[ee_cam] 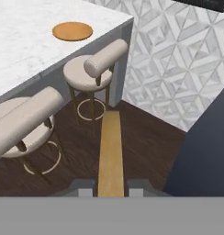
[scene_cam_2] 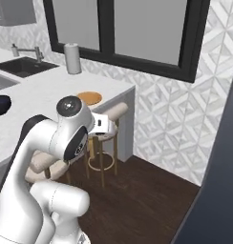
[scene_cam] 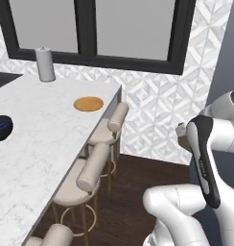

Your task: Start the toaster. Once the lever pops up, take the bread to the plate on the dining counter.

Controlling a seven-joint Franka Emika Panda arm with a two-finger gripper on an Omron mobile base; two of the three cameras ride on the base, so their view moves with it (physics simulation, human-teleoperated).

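Note:
The bread (ee_cam: 110,151) is a tan slice seen edge-on in the hand view, running up from between the two dark fingertips. My gripper (ee_cam: 110,187) is shut on it and hangs over the dark wood floor, off the end of the dining counter (scene_cam: 37,144). The orange-brown plate (scene_cam: 88,104) lies near the counter's far corner and is bare; it also shows in the right base view (scene_cam_2: 90,97) and the hand view (ee_cam: 72,31). In the right base view my hand (scene_cam_2: 102,125) sits lower than the plate, in front of a stool. The toaster and its lever are out of view.
Cushioned bar stools (scene_cam: 93,166) (ee_cam: 91,73) line the counter's overhanging edge, between my hand and the plate. A dark blue bowl (scene_cam: 1,127) sits at the counter's left. A paper towel roll (scene_cam: 45,64) and a sink (scene_cam_2: 22,66) lie further back. A dark panel (scene_cam_2: 218,167) rises on the right.

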